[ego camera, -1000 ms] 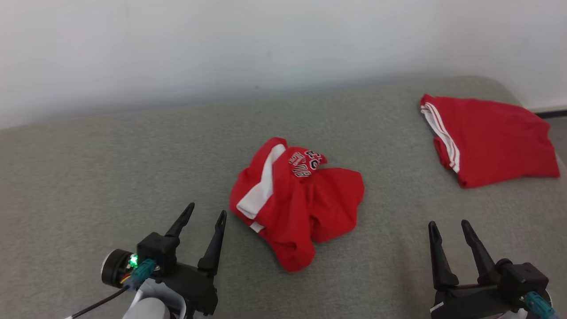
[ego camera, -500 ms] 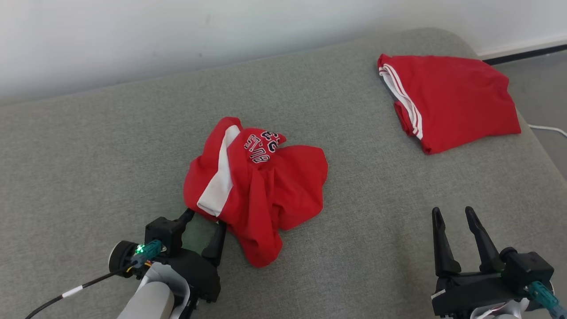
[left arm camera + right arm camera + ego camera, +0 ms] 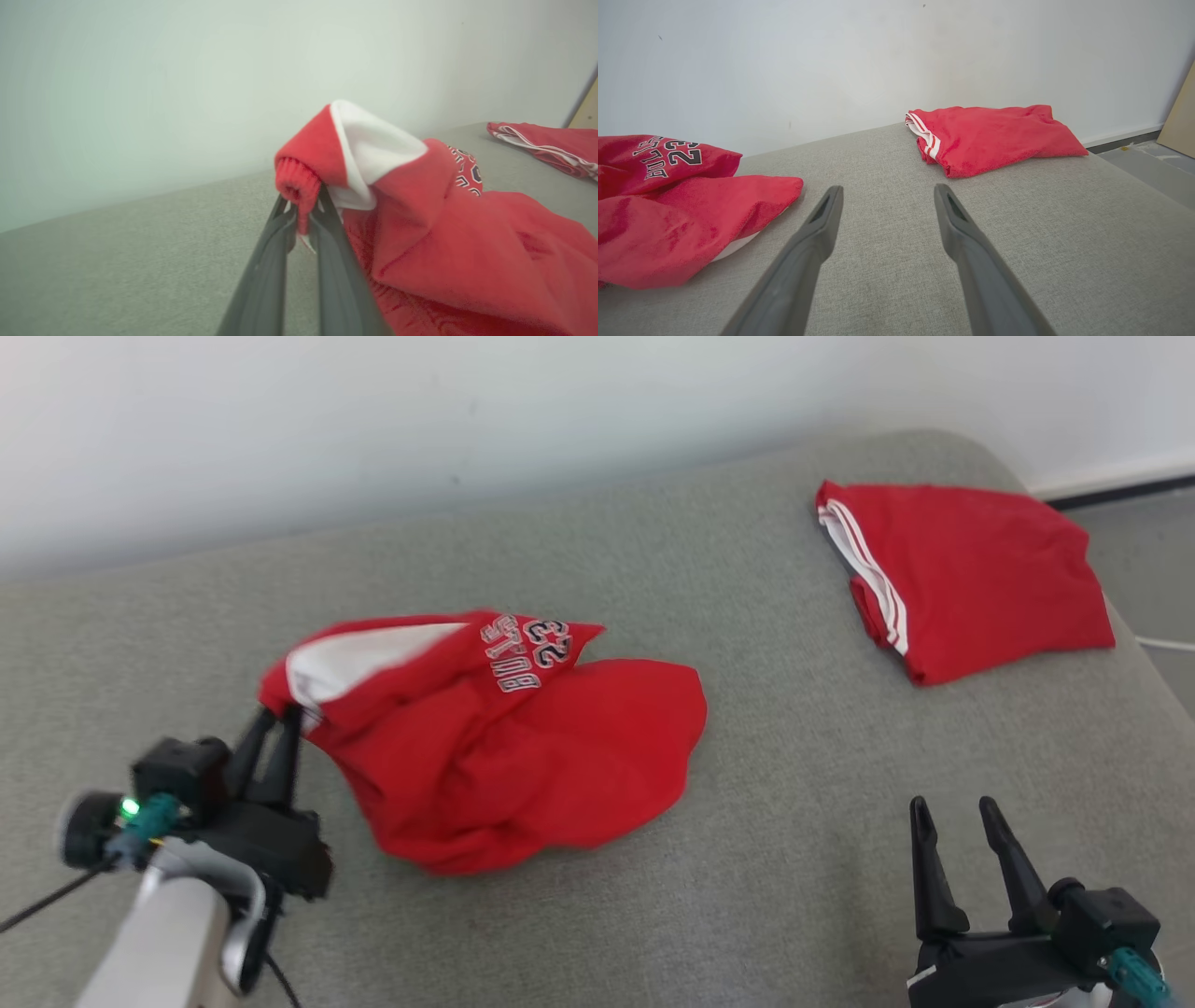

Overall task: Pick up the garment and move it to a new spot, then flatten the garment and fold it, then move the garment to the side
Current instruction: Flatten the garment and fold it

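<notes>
Pinching a ribbed red cuff or hem between its two dark fingers, the left gripper sits at about eight o'clock in the head view, its jaws drawn nearly together on the cloth; the left wrist view shows the left gripper with that rolled edge bulging just above the fingertips and a white lining folded out beside it. From that held end the red garment stretches away toward three o'clock across the grey cushion, a crumpled heap near the middle of the head view, with white-edged lettering and the number 23 on an upper fold at roughly twelve o'clock of the heap. The held end seems raised a little off the cushion, though the head view is smeared there and I would not swear to it. The right gripper waits at five o'clock, fingers spread with nothing between them, well apart from the garment; from its own wrist view the right gripper points over bare cushion, the garment lying at nine o'clock. A second red piece, the folded garment with white stripes along one edge, rests at two o'clock near the cushion's far corner, well clear of both arms. A pale wall stands behind.
</notes>
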`<state>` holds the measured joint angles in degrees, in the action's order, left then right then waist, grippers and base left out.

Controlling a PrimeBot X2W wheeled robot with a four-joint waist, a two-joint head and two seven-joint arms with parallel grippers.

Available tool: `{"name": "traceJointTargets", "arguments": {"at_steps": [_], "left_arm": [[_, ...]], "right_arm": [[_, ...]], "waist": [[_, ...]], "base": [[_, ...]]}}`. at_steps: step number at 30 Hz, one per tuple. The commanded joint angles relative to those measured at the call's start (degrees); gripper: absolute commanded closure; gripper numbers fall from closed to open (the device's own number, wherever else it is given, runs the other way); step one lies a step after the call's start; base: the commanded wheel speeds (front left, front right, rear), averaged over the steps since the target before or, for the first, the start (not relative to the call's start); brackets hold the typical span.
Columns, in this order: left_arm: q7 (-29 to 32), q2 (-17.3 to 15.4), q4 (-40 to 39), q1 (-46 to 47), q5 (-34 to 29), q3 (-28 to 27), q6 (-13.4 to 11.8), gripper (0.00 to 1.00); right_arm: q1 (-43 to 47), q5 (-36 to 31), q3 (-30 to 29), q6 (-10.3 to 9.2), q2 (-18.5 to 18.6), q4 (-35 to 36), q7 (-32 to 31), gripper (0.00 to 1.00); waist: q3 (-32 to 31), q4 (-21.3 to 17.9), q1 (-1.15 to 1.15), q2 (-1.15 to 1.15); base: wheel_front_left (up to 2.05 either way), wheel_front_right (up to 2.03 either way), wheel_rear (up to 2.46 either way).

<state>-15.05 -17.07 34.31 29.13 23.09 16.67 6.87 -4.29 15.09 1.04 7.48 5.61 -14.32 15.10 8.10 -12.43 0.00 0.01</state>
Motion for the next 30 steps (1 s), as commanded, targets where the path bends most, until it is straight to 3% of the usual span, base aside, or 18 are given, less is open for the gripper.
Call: {"name": "traceJointTargets", "arguments": {"at_steps": [1, 6, 13, 23, 27, 30], "left_arm": [[-0.15, -1.09, -1.71, 0.42, -1.52, -0.82, -0.41, 1.00], [-0.16, -3.27, -9.06, 2.02, -4.48, -1.43, -2.21, 1.00], [2.87, -0.68, -15.68, -1.88, -4.31, 2.22, -2.50, 1.00], [2.06, 8.35, -9.43, -15.71, -3.58, 13.05, -1.07, 1.00], [1.98, 10.77, -5.52, -18.76, -4.13, 18.60, -0.17, 1.00], [1.62, 10.90, -3.56, -19.46, -3.08, 19.75, -0.01, 1.00]], "right_arm": [[1.04, 0.07, 0.17, 0.00, -0.32, -0.33, 0.05, 0.00], [1.87, -0.17, -0.14, 0.00, -0.73, -0.59, 0.05, 0.00], [2.89, 0.13, -0.72, 0.00, -1.24, -0.38, 0.05, 0.00], [2.09, -0.12, -1.84, 0.00, -0.98, -0.10, 0.06, 0.00], [1.82, -0.43, -1.81, 0.00, -0.90, -0.52, 0.05, 0.00], [1.78, -0.52, -1.82, 0.00, -1.02, -0.73, 0.06, 0.00]], "waist": [[-2.97, 2.23, 0.00, -0.01], [-5.38, 3.04, 0.00, -0.01], [-4.78, 3.29, 0.00, -0.01], [-2.68, 4.23, 0.00, -0.01], [-2.70, 5.32, 0.00, -0.01], [-3.23, 6.14, 0.00, -0.01]], "base": [[0.00, 0.00, 0.00], [0.00, 0.00, 0.00], [0.00, 0.00, 0.00], [0.00, 0.00, 0.00], [0.00, 0.00, 0.00], [0.00, 0.00, 0.00]]}}
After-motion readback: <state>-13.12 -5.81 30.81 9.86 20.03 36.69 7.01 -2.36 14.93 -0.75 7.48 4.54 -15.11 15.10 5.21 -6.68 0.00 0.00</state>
